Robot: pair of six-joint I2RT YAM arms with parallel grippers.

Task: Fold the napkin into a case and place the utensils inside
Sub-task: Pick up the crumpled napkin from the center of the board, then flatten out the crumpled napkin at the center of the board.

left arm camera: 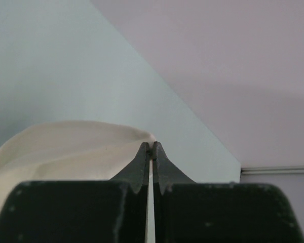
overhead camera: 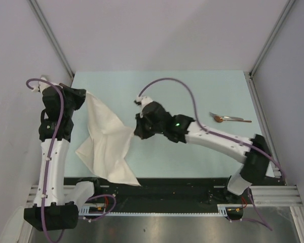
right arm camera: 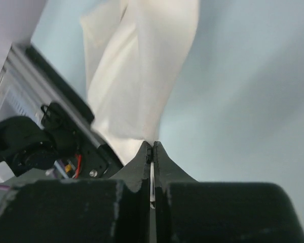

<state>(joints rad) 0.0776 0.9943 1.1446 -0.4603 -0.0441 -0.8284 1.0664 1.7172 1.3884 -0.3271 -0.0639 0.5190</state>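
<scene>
The white napkin (overhead camera: 107,144) hangs lifted and stretched between both arms, sagging toward the table's near edge. My left gripper (overhead camera: 85,96) pinches its far-left corner; in the left wrist view the gripper (left arm camera: 152,147) is shut on the napkin (left arm camera: 66,147), whose thin edge shows between the fingers. At the napkin's right edge my right gripper (overhead camera: 135,127) holds it too. The right wrist view has that gripper (right arm camera: 152,146) shut on the napkin (right arm camera: 137,76), which drapes away from it. The utensils, a fork and a spoon (overhead camera: 228,119), lie on the table at the right, apart from both grippers.
The pale blue table (overhead camera: 192,86) is walled in grey on three sides. A metal rail (overhead camera: 192,195) and the arm bases run along the near edge. The left arm's base and cables (right arm camera: 35,147) show in the right wrist view.
</scene>
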